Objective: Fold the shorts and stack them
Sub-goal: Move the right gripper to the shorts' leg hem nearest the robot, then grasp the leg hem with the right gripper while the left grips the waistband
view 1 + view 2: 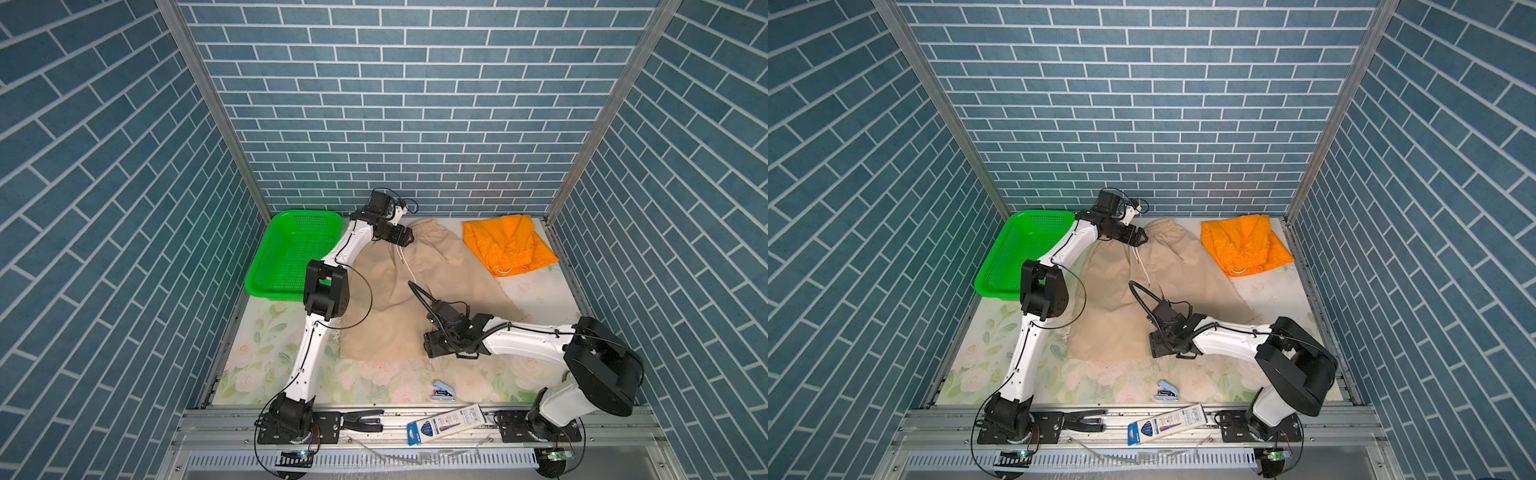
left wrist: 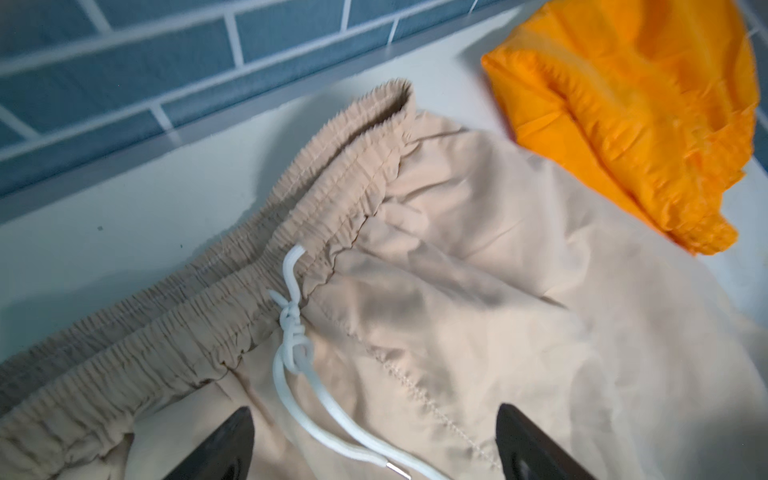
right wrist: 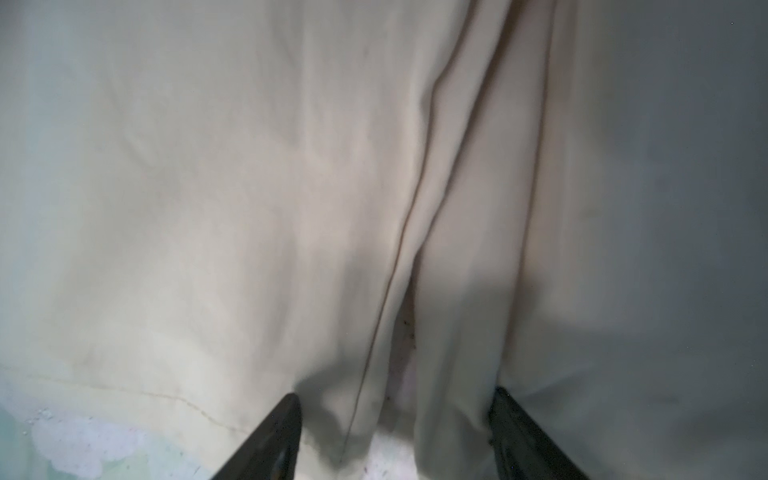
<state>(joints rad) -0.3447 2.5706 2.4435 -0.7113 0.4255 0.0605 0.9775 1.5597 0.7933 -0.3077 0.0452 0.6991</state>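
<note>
The beige shorts point(image 1: 395, 291) point(image 1: 1121, 291) lie spread flat mid-table, with the gathered waistband toward the back wall and the leg hems toward the front. A white drawstring point(image 2: 291, 332) trails from the waistband. My left gripper point(image 1: 409, 239) point(image 1: 1142, 239) point(image 2: 374, 409) hovers open just over the waistband's middle, holding nothing. My right gripper point(image 1: 428, 345) point(image 1: 1154, 345) point(image 3: 395, 395) is open low at the near hem, where a fold of the beige cloth point(image 3: 249, 208) lies between its jaws without being pinched. The orange shorts point(image 1: 507, 245) point(image 1: 1244, 245) point(image 2: 623, 104) sit folded at the back right.
A green perforated basket point(image 1: 307, 212) point(image 1: 1034, 214) stands at the back left beside the left arm. A small blue stapler point(image 1: 444, 390) point(image 1: 1168, 390) lies on the floral mat near the front. A pen box point(image 1: 449, 419) and a black tool point(image 1: 361, 419) rest on the front rail.
</note>
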